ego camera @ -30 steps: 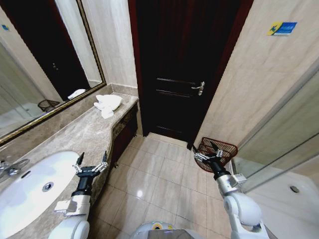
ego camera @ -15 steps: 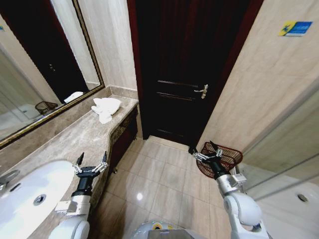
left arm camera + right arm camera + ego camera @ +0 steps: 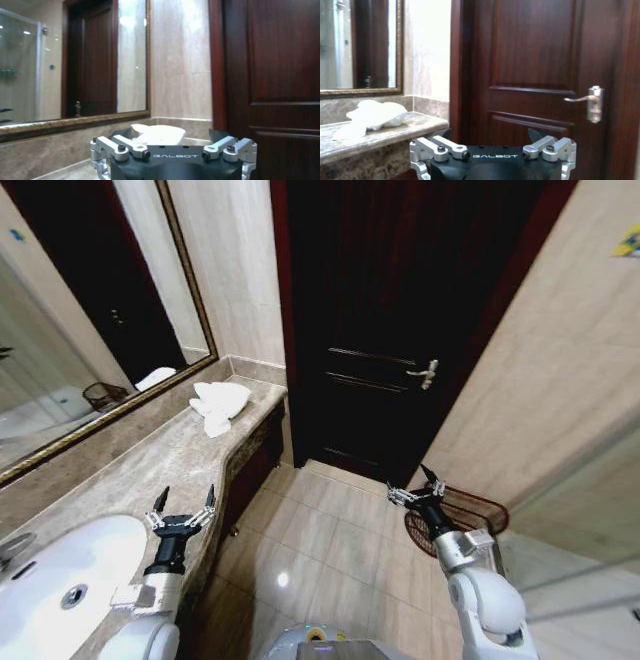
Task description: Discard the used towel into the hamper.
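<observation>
Nothing is done: the towel lies on the surface, hamper empty, left pincer and right pincer both spread apart.

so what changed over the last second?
The whole head view shifted, so the camera moved, not the things. The towel lies untouched on the counter; the hamper stands by the wall. Left gripper and right gripper stay open, holding nothing.
</observation>
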